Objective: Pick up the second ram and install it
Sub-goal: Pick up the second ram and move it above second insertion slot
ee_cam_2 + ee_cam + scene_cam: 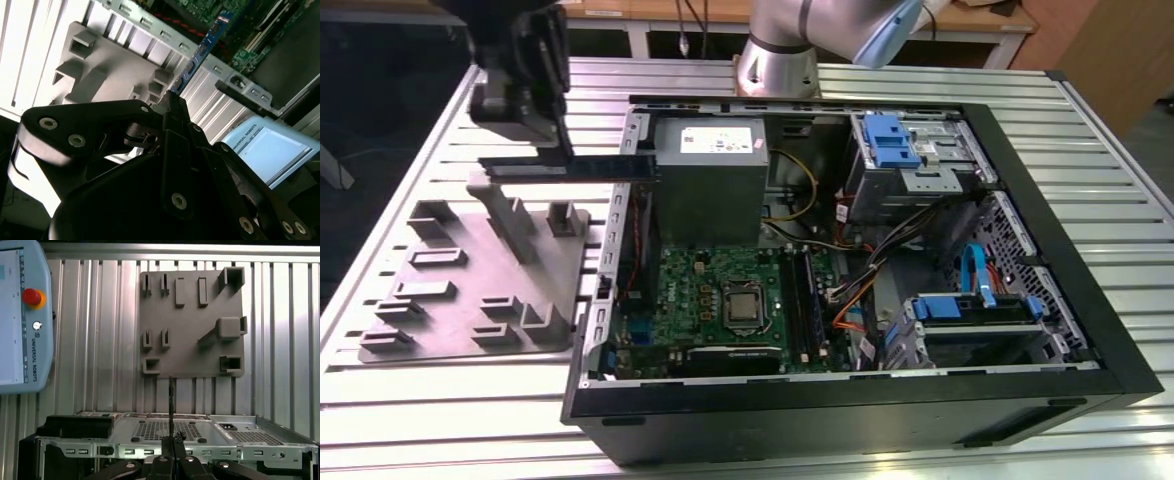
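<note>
Pincer (564, 152) clamped on the second ram (607, 167), level above the open computer case (854, 395), at the exterior view's left; motherboard (694, 290) inside.

1. The worktop (440, 420) is ribbed, silvery metal slats, brightly lit.
2. Behind it stands a wood-topped table (987, 20) on white legs.
3. Dark floor (374, 120) lies at the exterior view's left, a brown wooden panel (1107, 50) at its right.
</note>
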You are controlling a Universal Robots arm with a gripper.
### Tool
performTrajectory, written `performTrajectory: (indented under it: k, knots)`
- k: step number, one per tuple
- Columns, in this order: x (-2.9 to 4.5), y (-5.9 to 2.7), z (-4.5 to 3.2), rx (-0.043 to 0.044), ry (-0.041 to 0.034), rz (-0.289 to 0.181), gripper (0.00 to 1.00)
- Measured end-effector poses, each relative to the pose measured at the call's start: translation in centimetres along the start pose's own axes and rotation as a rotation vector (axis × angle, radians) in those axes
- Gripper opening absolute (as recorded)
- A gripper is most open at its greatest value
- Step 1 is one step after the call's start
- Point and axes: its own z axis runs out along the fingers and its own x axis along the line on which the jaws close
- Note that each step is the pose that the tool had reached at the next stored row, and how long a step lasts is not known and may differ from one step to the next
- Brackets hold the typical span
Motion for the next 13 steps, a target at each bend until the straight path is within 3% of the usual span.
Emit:
performTrajectory:
  k: [13]
  knots:
    - [0.03,-5.81,-0.19,-0.0008,0.0000,0.000,0.11]
